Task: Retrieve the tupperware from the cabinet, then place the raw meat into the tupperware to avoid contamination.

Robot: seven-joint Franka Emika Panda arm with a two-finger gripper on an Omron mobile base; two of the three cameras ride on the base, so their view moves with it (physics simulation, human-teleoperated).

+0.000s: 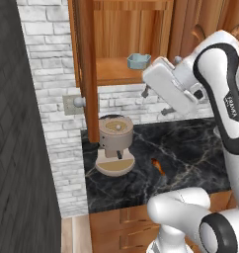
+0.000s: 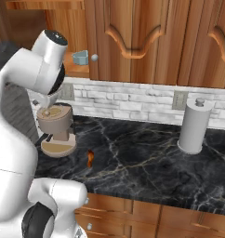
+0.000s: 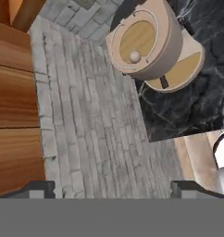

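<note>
The cabinet (image 1: 121,44) stands open, its door (image 1: 88,64) edge-on at the left; the tupperware (image 1: 139,61) on the shelf has bare plank around it. Below, the coffee machine (image 1: 115,146) blocks the tabletop's (image 1: 190,148) left end

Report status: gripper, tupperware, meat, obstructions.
Gripper open, empty, facing the brick wall. Tupperware on the shelf of the open cabinet. Raw meat on the counter beside the coffee machine. Nothing blocking the shelf.
</note>
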